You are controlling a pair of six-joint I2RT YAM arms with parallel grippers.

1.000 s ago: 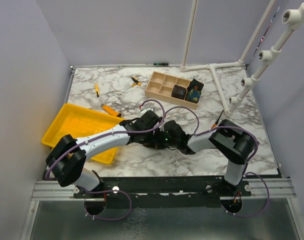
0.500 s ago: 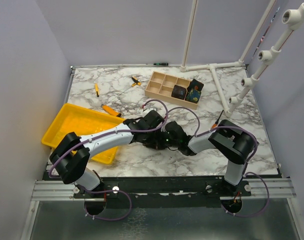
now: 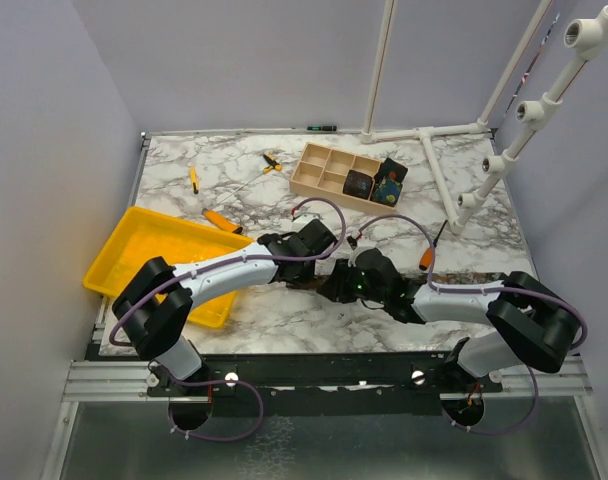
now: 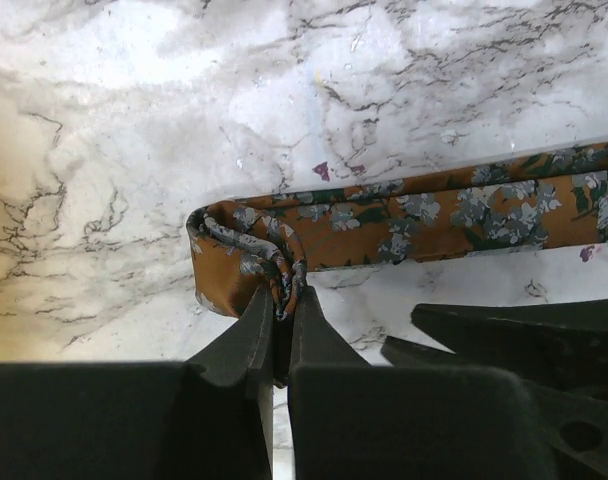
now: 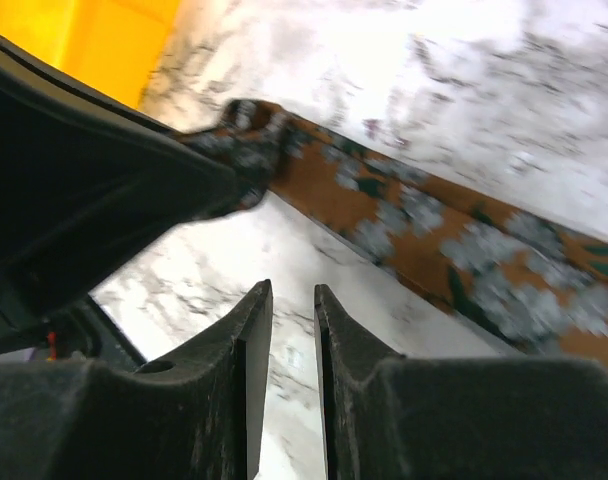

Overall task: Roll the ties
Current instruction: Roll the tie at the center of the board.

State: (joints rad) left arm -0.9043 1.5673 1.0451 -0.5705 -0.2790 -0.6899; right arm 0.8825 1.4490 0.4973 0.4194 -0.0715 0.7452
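My left gripper (image 4: 284, 310) is clamped on the curled end of the tie (image 4: 454, 215), a rust-brown strip with grey-green flowers lying flat on the table (image 4: 134, 110). From that pinch the strip runs straight off to my right, crosswise to my left fingers, so its long axis points toward the right arm. My right gripper (image 5: 292, 300) hangs low over the marble, its fingers a narrow gap apart with nothing between them. The strip lies just ahead of its tips. Only a loose first turn is made. I judge the roll must travel rightward along the strip: the left holds the core, and the right, nearer the free length, steadies it.
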